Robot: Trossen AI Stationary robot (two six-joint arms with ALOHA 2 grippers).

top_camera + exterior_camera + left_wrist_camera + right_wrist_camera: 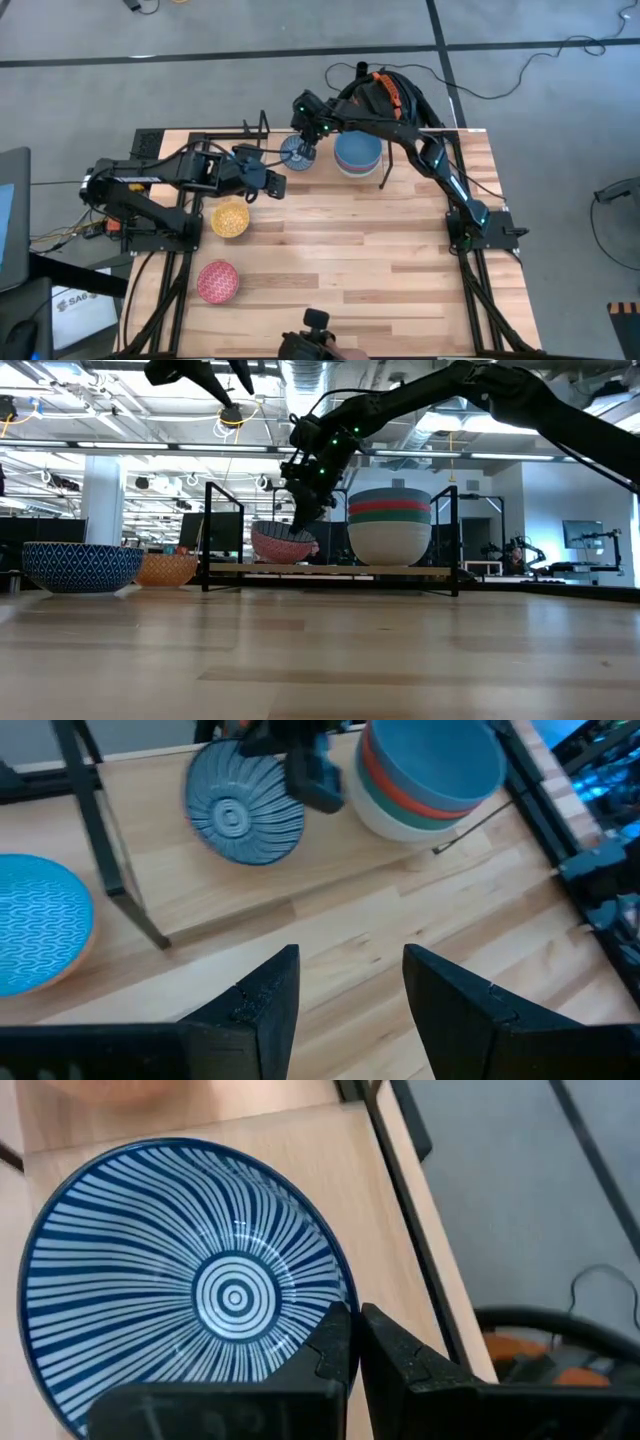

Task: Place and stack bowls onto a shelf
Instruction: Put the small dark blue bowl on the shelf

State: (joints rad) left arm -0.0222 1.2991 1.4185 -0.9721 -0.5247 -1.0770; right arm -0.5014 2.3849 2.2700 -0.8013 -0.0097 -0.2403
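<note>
My right gripper (355,1342) is shut on a blue-and-white striped bowl (190,1295) at the shelf (330,569), a low black rod rack along the table's far edge. In the low view this bowl (283,544) sits tilted just left of a stack of bowls (390,525): white at the bottom, then green, red and light blue on top, standing on the shelf. My left gripper (350,990) is open and hovers over bare table, near of the shelf and left of the striped bowl (243,815). My right gripper pinches the striped bowl's rim (338,1295) on its right side, one finger inside the bowl and one outside, coming from above. The bowl hangs tilted at the shelf's level; whether its base touches the shelf, I cannot tell.
A yellow bowl (230,218) and a red speckled bowl (217,281) stand on the table's left part. A blue patterned bowl (80,567) sits at the left, close to my left arm. The table's middle and right are bare wood. Shelf posts (210,530) stand upright.
</note>
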